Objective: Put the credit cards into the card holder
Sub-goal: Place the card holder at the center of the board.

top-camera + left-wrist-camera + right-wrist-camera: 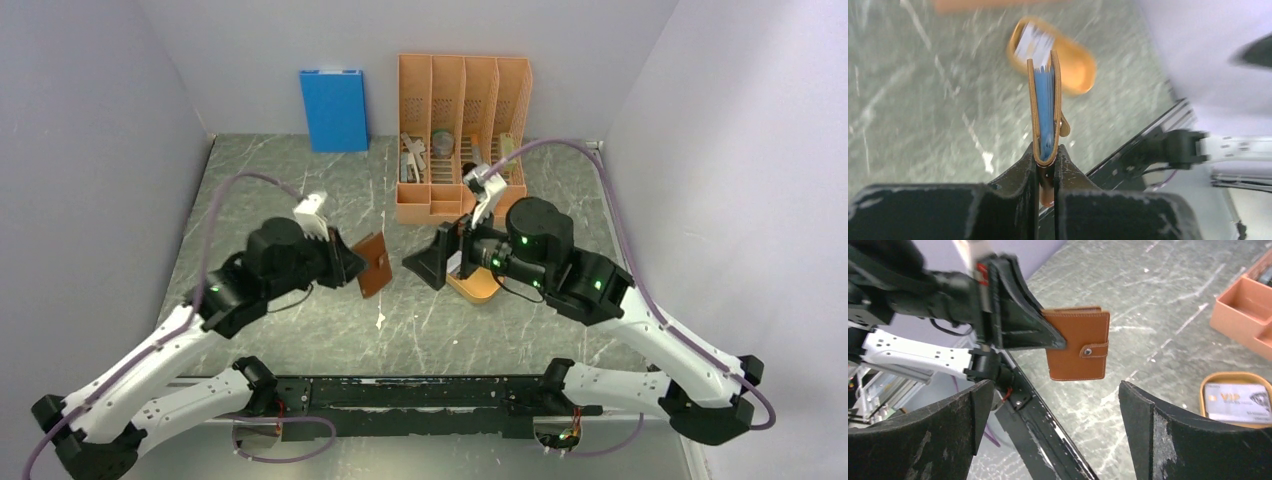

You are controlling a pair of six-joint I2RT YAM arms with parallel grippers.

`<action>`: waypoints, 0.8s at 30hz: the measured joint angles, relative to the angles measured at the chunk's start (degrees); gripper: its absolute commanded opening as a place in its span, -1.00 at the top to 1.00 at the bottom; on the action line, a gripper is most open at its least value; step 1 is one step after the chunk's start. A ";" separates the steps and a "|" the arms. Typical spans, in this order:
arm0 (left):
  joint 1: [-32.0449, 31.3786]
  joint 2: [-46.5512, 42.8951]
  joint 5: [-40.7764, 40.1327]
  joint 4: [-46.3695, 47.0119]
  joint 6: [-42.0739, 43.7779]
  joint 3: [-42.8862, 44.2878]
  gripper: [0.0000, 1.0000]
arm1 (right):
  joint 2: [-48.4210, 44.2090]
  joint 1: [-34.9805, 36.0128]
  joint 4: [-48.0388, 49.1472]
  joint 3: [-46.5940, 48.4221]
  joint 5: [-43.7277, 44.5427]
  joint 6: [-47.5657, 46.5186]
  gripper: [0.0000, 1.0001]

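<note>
Right wrist view: the card holder (1078,345) is pinched by the left gripper (1047,156), the right gripper (1055,390) is spread empty, and a credit card (1238,402) is probably to be fetched next.

- Even, bright overhead light fills the top view. The grey marbled stone-look table (300,190) carries only faint, soft shadows beneath the arms.
- Motion blur smears the left wrist view: the orange oval plastic tray (1075,62) dissolves and the table veins streak.
- The small brown leather card holder (1044,107) reads sharper there.
- The right wrist view is crisp at centre, dark and soft-edged in the near foreground.
</note>
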 measured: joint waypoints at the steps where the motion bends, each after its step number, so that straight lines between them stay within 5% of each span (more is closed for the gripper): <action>1: -0.02 -0.35 -0.15 0.83 -0.28 -3.52 0.90 | -1.40 0.00 0.20 -1.60 0.70 0.17 -1.00; 8: 0.00 3.19 1.18 10.03 -3.87 -25.75 0.90 | -8.17 0.00 4.20 -15.85 5.97 2.36 -1.00; 16: 1.09 14.27 4.48 24.70 -4.66 -31.41 0.82 | -6.69 0.00 8.50 -23.23 8.66 6.97 -1.00; 24: 2.64 17.84 -1.16 24.04 -5.92 -31.93 -0.93 | -5.57 0.00 6.91 -22.29 18.91 12.37 -1.00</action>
